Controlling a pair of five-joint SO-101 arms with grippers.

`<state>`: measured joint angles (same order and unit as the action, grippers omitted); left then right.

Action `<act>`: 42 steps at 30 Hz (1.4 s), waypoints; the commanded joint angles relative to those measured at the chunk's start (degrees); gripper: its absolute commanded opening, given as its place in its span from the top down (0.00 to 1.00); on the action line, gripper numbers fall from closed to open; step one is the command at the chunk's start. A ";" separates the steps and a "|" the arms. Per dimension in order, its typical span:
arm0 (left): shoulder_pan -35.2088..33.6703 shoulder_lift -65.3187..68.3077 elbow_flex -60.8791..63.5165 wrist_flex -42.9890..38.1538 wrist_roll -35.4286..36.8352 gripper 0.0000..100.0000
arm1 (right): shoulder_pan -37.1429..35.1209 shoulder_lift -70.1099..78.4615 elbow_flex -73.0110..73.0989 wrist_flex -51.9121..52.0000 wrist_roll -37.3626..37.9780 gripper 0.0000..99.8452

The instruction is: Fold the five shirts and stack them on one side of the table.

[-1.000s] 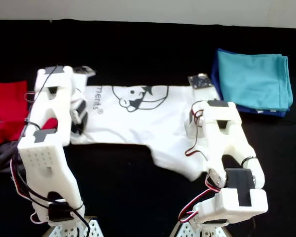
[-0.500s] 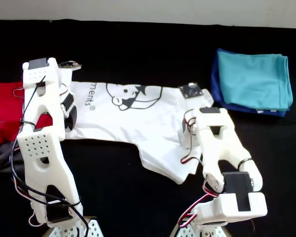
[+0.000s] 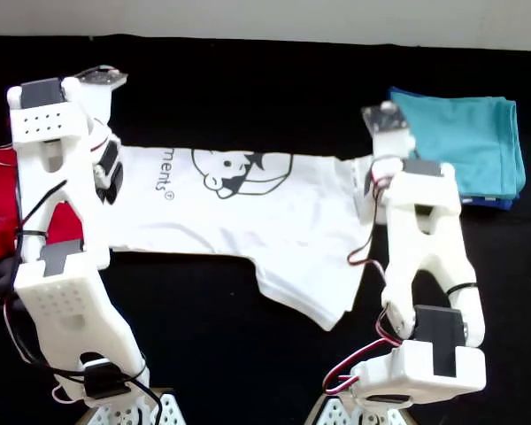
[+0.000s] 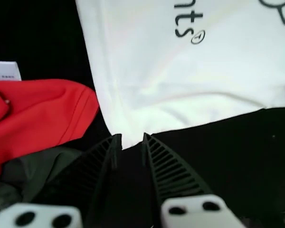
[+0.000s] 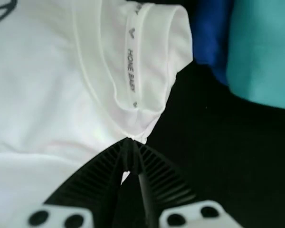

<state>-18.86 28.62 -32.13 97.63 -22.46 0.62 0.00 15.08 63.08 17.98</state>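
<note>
A black table (image 3: pixel 248 88) borders a pale wall (image 3: pixel 248 18).

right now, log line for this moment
left pincer: part open, empty, above white shirt hem corner | right pincer: grips beside collar | shirt unfolded

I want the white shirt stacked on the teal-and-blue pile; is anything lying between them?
Nothing visible does. Only a strip of black table separates the white shirt from the folded teal shirt on the blue shirt. The right pincer, shut on the white shirt's neck edge, sits beside that pile.
</note>
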 commanded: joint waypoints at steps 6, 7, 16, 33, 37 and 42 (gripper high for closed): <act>5.05 11.47 -0.13 -17.32 11.16 0.91 | -5.32 10.51 -16.22 -4.53 -1.32 0.99; 5.58 12.53 -0.13 -18.90 12.04 0.91 | -5.58 13.32 -17.63 -5.05 -1.32 0.99; 6.37 17.54 -0.13 -25.32 13.19 0.91 | -2.95 37.41 -38.02 -6.99 -1.32 0.99; 6.73 19.38 -0.22 -26.20 13.45 0.91 | -3.38 45.41 -73.27 24.75 -1.14 0.99; 6.73 19.38 -0.22 -26.20 13.45 0.91 | -5.76 45.23 -76.09 32.75 -1.05 0.91; 6.73 19.47 -0.22 -26.20 13.45 0.91 | -8.57 44.62 -80.22 38.11 -1.05 0.90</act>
<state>-12.88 47.43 -31.96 73.27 -9.45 -6.59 46.33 -61.49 99.21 17.01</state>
